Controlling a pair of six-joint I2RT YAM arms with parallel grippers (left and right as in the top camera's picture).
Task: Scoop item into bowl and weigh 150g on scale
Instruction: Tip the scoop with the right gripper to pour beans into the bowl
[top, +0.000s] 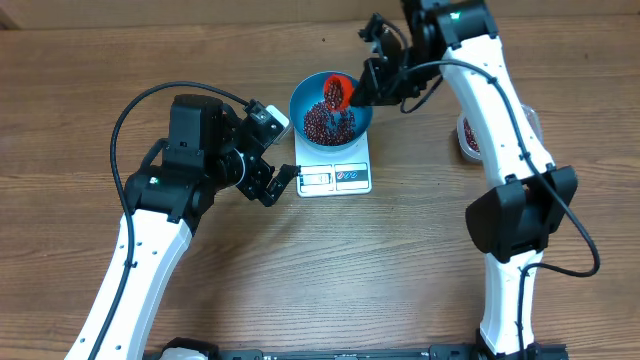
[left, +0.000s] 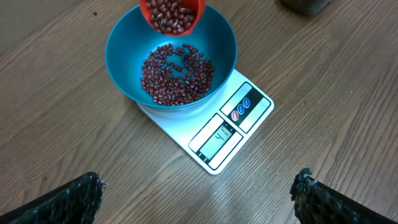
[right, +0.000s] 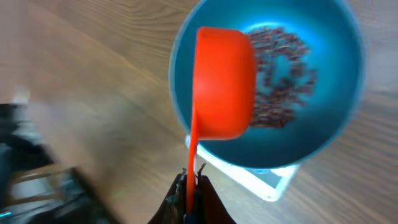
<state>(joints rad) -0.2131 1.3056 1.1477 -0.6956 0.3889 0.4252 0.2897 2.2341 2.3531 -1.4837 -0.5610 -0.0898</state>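
a: what does the right gripper (right: 191, 185) hold?
b: it's pinched tight on the handle of an orange scoop (right: 224, 87), tipped just ahead of it over the blue bowl (right: 336, 130).
a: and the beans (left: 177, 74)?
b: some in the scoop, a heap in the bowl, which sits on the white scale (left: 245, 109).
a: the left gripper (left: 199, 198)?
b: spread wide, empty, hovering over the bench (left: 62, 124), the scale just ahead.

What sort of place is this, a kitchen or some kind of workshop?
Probably a robotics test bench rather than a kitchen: cabled white robot arms work over a wooden table that holds a kitchen scale, a blue bowl of beans and an orange scoop.
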